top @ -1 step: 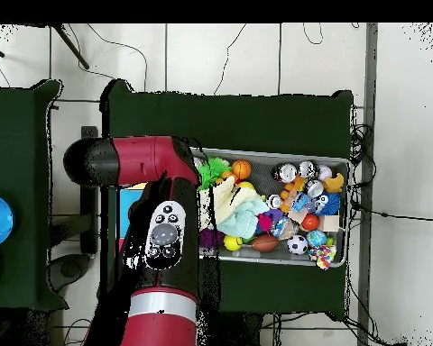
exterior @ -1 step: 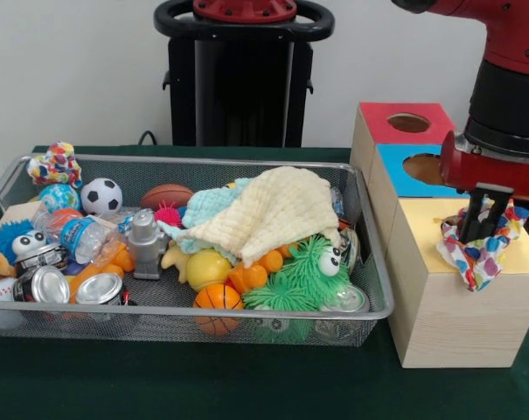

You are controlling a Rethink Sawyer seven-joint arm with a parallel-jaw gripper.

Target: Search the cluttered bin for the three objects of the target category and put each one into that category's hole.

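Observation:
My gripper point(exterior @ -1 step: 483, 229) hangs over the yellow-topped box point(exterior @ -1 step: 519, 252) at the right, shut on a polka-dot cloth point(exterior @ -1 step: 484, 255) that bunches round its tips and drapes over the box's front edge. The cloth hides any hole in that box. In the wire bin point(exterior @ -1 step: 376, 289) a pale yellow cloth point(exterior @ -1 step: 277, 210) lies over the toys, with a light teal cloth point(exterior @ -1 step: 210, 206) beside it. Another polka-dot cloth point(exterior @ -1 step: 56, 164) sits in the far left corner. From overhead the arm point(top @ -1 step: 157, 234) hides the gripper and boxes; the yellow cloth point(top @ -1 step: 226, 196) and teal cloth point(top @ -1 step: 249, 216) show in the bin point(top @ -1 step: 347, 212).
Behind the yellow box stand a blue-topped box point(exterior @ -1 step: 402, 179) and a red-topped box point(exterior @ -1 step: 378, 122), each with a round hole. The bin also holds balls, cans, a plastic bottle, a green fuzzy toy point(exterior @ -1 step: 303, 276) and a grey robot figure point(exterior @ -1 step: 145, 243).

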